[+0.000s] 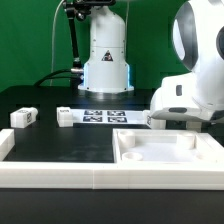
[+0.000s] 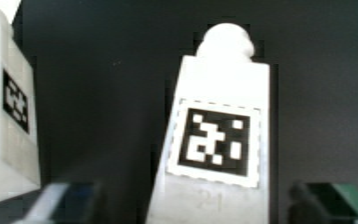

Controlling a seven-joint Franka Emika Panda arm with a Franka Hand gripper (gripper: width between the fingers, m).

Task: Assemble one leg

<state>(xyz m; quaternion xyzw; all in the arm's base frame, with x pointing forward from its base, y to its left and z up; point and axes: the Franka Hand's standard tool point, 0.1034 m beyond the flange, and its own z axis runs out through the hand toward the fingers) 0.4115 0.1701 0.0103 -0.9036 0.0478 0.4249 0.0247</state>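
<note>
In the wrist view a white leg (image 2: 220, 140) with a square black-and-white tag on its face lies on the dark table, its rounded tip pointing away from me. My gripper (image 2: 194, 205) is open and straddles its near end. One dark fingertip (image 2: 60, 205) and the other show on either side, each with a dark gap to the leg. In the exterior view the arm's white wrist (image 1: 185, 95) hides most of the gripper and this leg. Two more legs (image 1: 24, 118) (image 1: 64, 117) lie at the exterior view's left.
A second white tagged part (image 2: 7, 110) lies close beside the leg. The large white board with raised rim (image 1: 165, 150) sits at the front right. The marker board (image 1: 102, 115) lies before the robot base (image 1: 106, 60). A white rail (image 1: 15, 148) borders the front left.
</note>
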